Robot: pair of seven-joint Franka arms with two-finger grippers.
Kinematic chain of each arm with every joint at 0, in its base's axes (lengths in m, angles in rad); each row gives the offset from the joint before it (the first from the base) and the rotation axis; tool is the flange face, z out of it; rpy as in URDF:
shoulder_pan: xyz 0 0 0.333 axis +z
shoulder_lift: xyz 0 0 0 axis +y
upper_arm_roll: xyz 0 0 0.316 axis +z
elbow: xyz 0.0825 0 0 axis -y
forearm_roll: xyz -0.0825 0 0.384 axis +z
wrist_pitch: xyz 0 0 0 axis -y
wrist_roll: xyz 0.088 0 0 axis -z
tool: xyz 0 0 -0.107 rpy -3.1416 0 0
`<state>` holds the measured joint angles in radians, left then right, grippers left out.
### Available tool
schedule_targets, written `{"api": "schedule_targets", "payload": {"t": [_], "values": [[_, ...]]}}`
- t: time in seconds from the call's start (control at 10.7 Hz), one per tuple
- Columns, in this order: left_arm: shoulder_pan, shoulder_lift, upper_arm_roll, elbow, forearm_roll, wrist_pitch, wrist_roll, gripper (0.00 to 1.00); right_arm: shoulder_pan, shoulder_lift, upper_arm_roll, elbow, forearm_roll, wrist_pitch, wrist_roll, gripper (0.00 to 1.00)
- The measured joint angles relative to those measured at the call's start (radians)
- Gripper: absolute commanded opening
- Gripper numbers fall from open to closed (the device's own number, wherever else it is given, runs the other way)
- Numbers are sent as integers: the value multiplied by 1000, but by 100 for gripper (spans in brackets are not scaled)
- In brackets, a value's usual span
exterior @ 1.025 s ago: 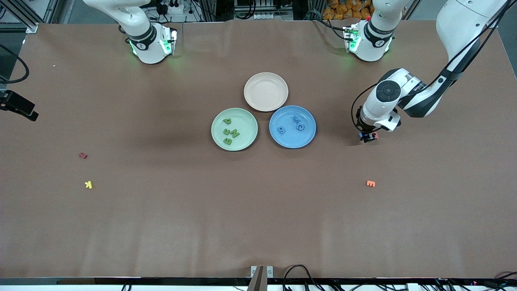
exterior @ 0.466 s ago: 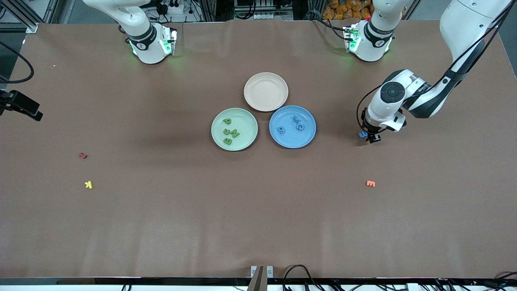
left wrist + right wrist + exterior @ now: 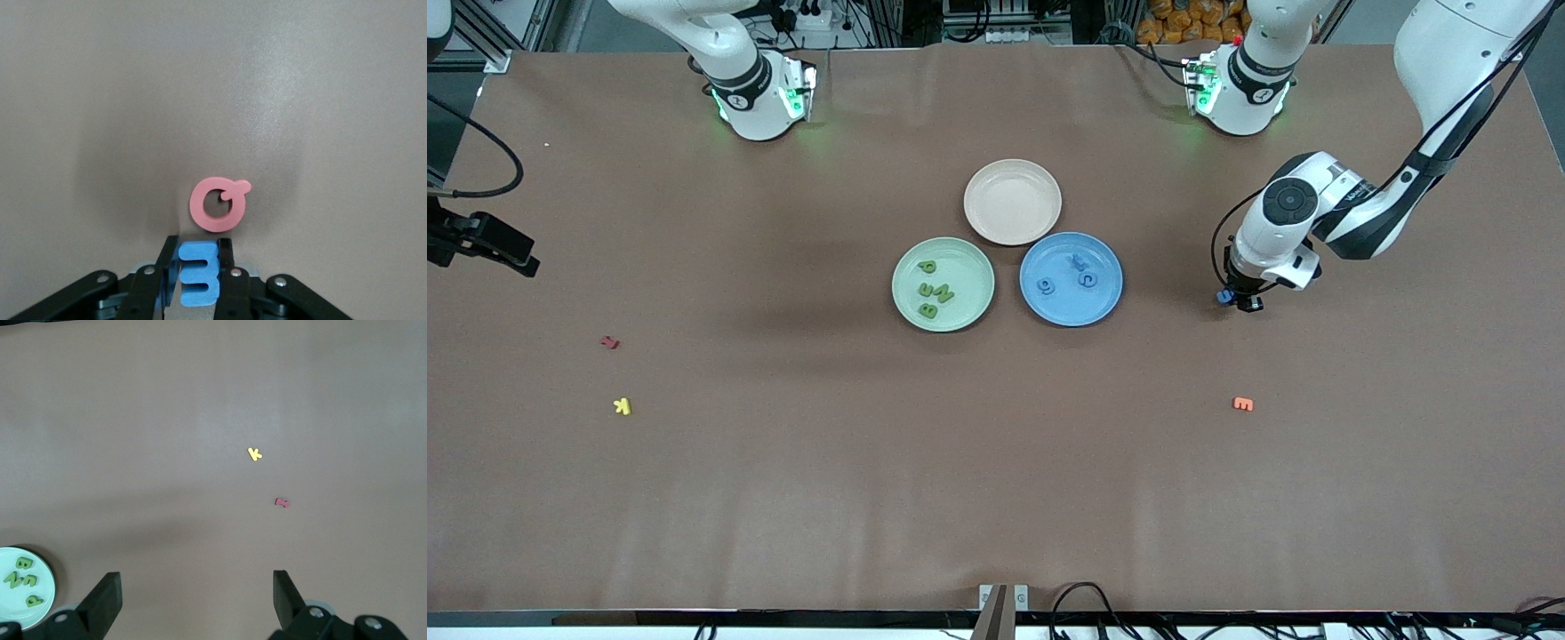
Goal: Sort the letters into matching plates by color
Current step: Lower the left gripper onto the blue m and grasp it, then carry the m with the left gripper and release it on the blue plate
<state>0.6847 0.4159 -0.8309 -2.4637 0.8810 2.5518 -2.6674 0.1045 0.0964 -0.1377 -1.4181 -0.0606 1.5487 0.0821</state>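
1. The left gripper (image 3: 199,280) was down at the counter (image 3: 996,462) toward the left arm's end, beside the blue plate (image 3: 1071,279), its jaws clamped shut on a blue letter (image 3: 198,274).
2. A pink letter (image 3: 217,203) lay flat on the counter just beside the blue one, not held.
3. The right gripper (image 3: 197,600) hung high over the right arm's end of the counter with its fingers wide apart and holding nothing; that arm waited.
4. The green plate (image 3: 943,284) held four green letters (image 3: 934,292); the blue plate held three blue ones (image 3: 1067,274).
5. A beige plate (image 3: 1013,202) sat farther from the camera, touching both.
6. An orange letter (image 3: 1242,404), a yellow letter (image 3: 622,406) and a red letter (image 3: 609,342) lay loose on the counter.
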Motion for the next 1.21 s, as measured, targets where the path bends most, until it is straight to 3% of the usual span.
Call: {"api": "schedule_targets", "payload": {"t": [0.37,0.65,0.93,1.21], "values": [[-30,2,-1,35,1,-6,0,0,0,3,0,7,0,0,0,100],[-107,3,-24,126,-7,-122,-9,0,-7,6,4,7,0,0,0,100],[-205,4,-30,233,-66,-237,-10,0,-69,7,70,8,0,-1,0,100],[-283,5,-30,320,-131,-289,-10,0,-72,9,77,8,0,-1,0,100]]}}
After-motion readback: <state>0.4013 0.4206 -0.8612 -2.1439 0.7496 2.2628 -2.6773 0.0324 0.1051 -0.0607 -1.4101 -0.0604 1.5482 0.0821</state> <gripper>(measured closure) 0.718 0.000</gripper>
